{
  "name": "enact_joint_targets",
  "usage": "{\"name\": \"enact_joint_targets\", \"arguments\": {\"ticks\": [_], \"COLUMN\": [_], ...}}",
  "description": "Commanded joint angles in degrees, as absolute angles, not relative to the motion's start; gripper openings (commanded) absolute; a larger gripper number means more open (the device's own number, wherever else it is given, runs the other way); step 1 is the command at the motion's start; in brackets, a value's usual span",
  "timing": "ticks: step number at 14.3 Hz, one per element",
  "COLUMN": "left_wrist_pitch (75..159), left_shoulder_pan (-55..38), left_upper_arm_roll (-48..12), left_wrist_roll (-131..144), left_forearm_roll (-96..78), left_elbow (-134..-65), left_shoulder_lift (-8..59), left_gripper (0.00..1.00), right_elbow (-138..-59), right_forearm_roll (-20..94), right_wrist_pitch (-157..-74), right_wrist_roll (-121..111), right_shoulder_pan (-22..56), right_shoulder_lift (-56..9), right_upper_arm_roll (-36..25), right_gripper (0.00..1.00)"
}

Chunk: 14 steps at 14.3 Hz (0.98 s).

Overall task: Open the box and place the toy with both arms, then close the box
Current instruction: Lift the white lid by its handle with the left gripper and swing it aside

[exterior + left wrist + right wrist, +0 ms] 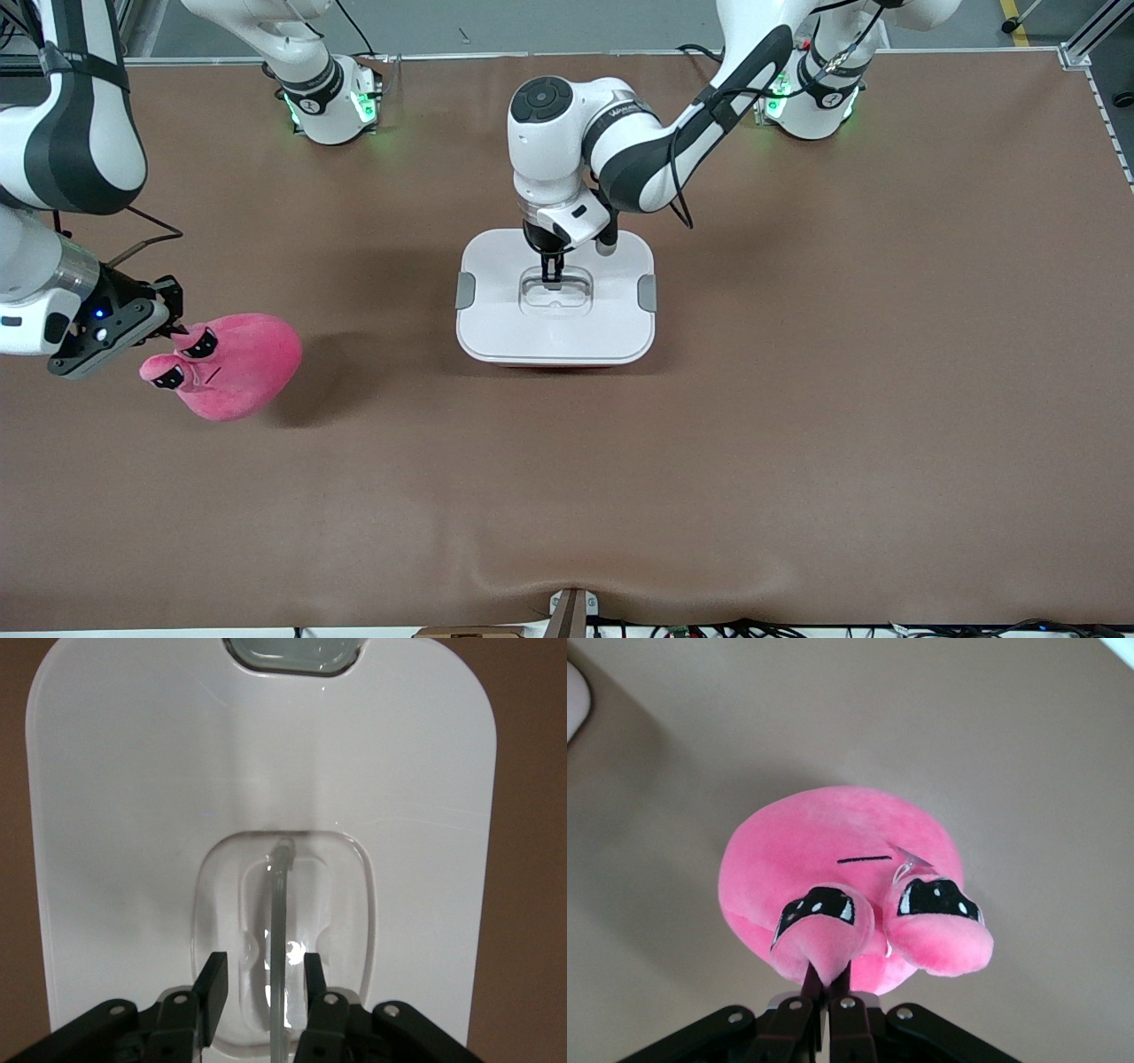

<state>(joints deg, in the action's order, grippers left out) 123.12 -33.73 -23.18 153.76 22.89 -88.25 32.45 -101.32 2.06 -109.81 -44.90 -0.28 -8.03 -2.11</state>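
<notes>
Meanwhile, right gripper (824, 988) pinches plush toy (232, 364); left gripper (262, 979) straddles box's (555, 341) clear handle (280, 930), slightly parted.

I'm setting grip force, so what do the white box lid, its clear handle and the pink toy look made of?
The white rounded lid looks like smooth glossy hard plastic, with soft reflections. Its clear recessed handle seems transparent plastic, glinting. The hot-pink blob toy looks like soft matte plush, with a stitched mouth.

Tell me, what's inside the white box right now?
You can't see inside: the box has its white lid on. The left gripper straddles the clear handle, open. The pink toy is outside, pinched by the right gripper.
</notes>
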Motion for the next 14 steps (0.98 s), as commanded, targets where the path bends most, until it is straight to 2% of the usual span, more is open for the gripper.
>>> {"name": "enact_joint_targets", "arguments": {"ticks": [1,6,9,14], "left_wrist_pitch": [123.40,123.40,123.31,123.31], "left_shoulder_pan": [-33.84,-33.66,-33.57,-33.31], "left_upper_arm_roll": [-23.20,-23.20,-23.20,-23.20], "left_wrist_roll": [154.69,154.69,154.43,153.11], "left_forearm_roll": [24.17,24.08,23.91,24.17], "left_elbow": [-86.84,-86.66,-86.66,-86.14], "left_shoulder_lift": [33.40,33.31,33.14,32.61], "left_gripper": [0.32,0.05,0.00,0.00], "right_elbow": [-102.13,-102.04,-101.95,-102.04], "right_forearm_roll": [2.99,3.16,2.99,2.46], "right_wrist_pitch": [-108.99,-107.05,-105.91,-104.59], "right_wrist_roll": [-49.55,-52.29,-52.56,-61.24], "right_shoulder_pan": [1.93,5.00,7.64,8.97], "right_shoulder_lift": [-5.63,-3.96,-2.38,-0.79], "right_upper_arm_roll": [-2.55,-2.55,-2.55,-2.72], "right_gripper": [0.00,0.00,0.00,0.00]}}
